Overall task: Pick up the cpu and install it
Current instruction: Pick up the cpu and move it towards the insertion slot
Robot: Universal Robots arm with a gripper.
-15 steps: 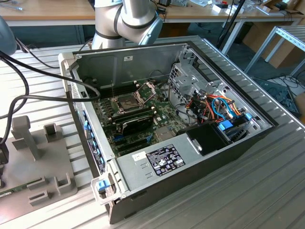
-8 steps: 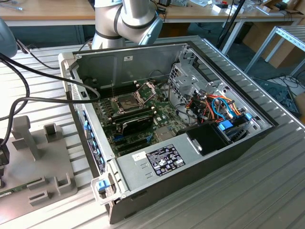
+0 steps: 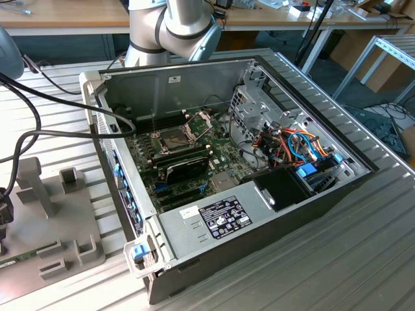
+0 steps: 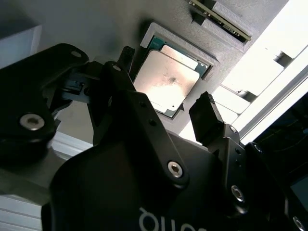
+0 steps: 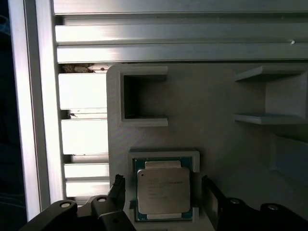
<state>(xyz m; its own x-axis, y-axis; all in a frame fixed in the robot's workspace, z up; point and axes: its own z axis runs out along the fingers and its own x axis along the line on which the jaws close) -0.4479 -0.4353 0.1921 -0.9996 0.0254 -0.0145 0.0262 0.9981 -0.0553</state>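
Observation:
The cpu point(image 5: 163, 191) point(image 4: 166, 84) is a small square chip with a dull silver top. It lies flat in a shallow square recess of a grey fixture point(image 5: 211, 106) point(image 4: 96, 24). In both wrist views my gripper point(image 5: 162, 185) point(image 4: 165, 79) stands open just above it, one black fingertip point(image 5: 118, 185) on each side of the chip, with a gap between pads and chip. In the exterior view the green motherboard point(image 3: 185, 170) lies inside the open computer case point(image 3: 214, 220), its cpu socket point(image 3: 170, 140) uncovered and the hinged metal frame point(image 3: 200, 123) tilted up.
The grey fixture point(image 3: 58, 214) with raised holders sits on the slatted aluminium table point(image 3: 363, 259) at the exterior view's left. Black cables point(image 3: 39, 97) run across there. A long module point(image 4: 219, 17) rests in a fixture slot. The arm's base point(image 3: 175, 26) stands behind the case.

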